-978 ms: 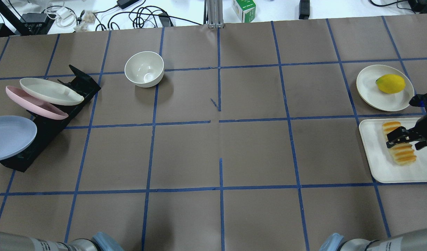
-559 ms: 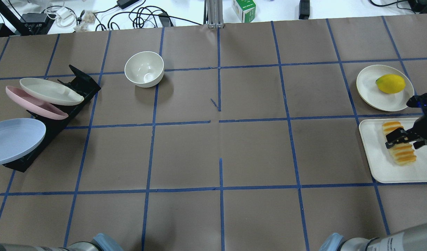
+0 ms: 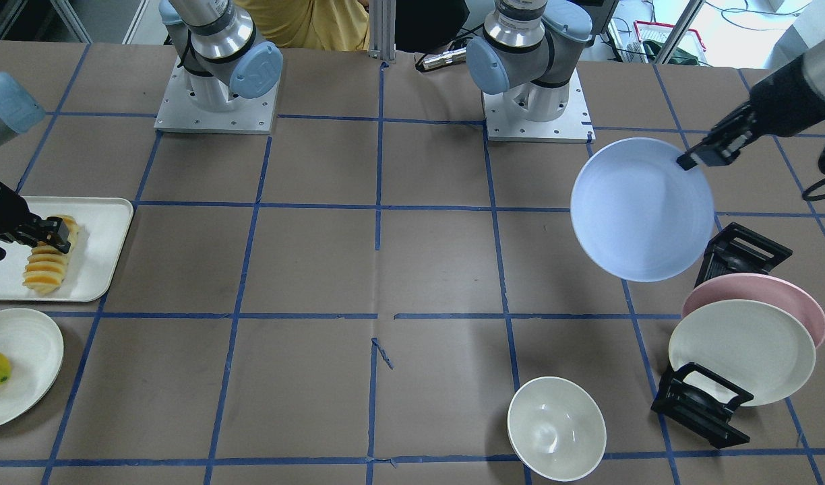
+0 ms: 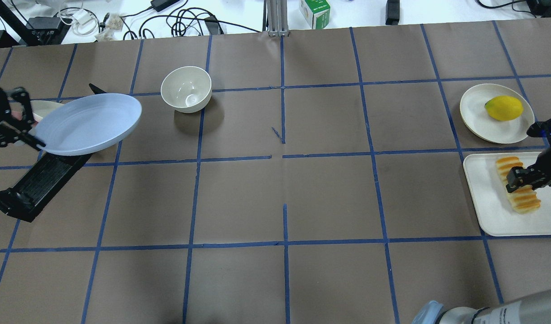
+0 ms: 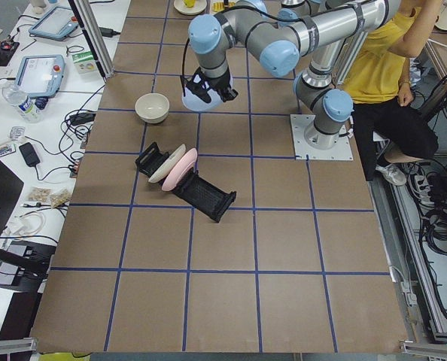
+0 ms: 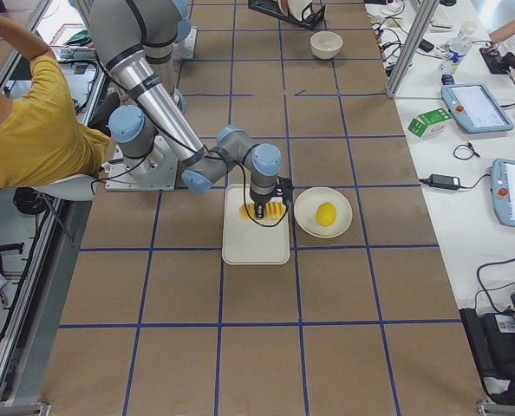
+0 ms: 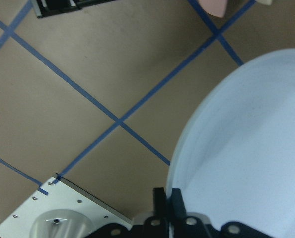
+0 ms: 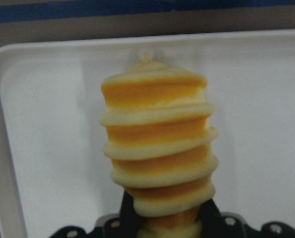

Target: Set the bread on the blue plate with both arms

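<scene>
The left end effector [image 4: 36, 141] is clenched on the rim of the blue plate [image 4: 88, 123], which hangs tilted in the air above the bench [image 4: 284, 189], over the far end of the black rack [image 4: 34, 182] and apart from the bread. In the rack a pink plate [image 3: 793, 296] and a cream plate [image 3: 743, 350] stand on edge, with a white bowl [image 4: 186, 89] just beyond on the bench. The right end effector [image 4: 517, 177] is closing across the middle of the bread [image 4: 522, 200], which sits at the white tray [image 4: 489, 211] on the bench's far right side; whether it is off the tray cannot be told. Beside the tray, a lemon [image 4: 504, 108] lies on a cream dish [image 4: 476, 112].
</scene>
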You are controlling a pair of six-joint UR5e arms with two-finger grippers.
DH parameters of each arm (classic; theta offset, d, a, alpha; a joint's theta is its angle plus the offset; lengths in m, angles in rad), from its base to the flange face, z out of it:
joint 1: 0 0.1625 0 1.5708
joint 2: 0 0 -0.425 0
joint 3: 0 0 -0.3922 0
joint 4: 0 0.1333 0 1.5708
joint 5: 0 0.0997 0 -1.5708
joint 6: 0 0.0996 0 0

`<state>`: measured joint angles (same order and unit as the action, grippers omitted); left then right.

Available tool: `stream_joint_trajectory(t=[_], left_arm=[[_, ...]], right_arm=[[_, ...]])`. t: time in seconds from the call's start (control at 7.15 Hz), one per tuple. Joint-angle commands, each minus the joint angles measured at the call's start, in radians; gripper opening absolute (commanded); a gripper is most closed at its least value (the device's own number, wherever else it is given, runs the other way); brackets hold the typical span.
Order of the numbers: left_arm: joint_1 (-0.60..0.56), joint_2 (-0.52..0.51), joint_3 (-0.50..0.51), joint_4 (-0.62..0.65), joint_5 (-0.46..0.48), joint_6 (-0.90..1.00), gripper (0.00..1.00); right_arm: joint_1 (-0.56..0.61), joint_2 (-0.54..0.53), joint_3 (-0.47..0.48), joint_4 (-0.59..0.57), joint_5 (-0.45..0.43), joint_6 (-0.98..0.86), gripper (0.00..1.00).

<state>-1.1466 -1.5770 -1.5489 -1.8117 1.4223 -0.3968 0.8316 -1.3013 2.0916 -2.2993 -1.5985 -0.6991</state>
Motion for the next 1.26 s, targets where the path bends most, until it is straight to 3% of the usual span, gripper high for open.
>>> stream_joint_trajectory(t=[0.0, 0.28, 0.56, 0.84, 1.12], left_arm=[[-0.315, -0.043, -0.055, 0.296, -0.029, -0.327, 0.00], [-0.473, -0.118, -0.205, 0.629, -0.028, -0.445, 0.00], [-0.579, -0.171, -0.328, 0.812, -0.025, -0.632, 0.00], [-0.625, -0.216, -0.419, 0.901, -0.031, -0.655, 0.00], [-0.636, -0.262, -0.424, 0.959, -0.068, -0.714, 0.00]], right_arm=[[0.004, -0.013, -0.007, 0.014, -0.041, -0.002, 0.00], [0.045, -0.141, -0.059, 0.145, -0.029, -0.003, 0.00], [0.139, -0.200, -0.172, 0.370, -0.026, 0.009, 0.00], [0.211, -0.213, -0.295, 0.463, -0.023, 0.016, 0.00], [0.236, -0.210, -0.328, 0.501, 0.084, 0.065, 0.00]])
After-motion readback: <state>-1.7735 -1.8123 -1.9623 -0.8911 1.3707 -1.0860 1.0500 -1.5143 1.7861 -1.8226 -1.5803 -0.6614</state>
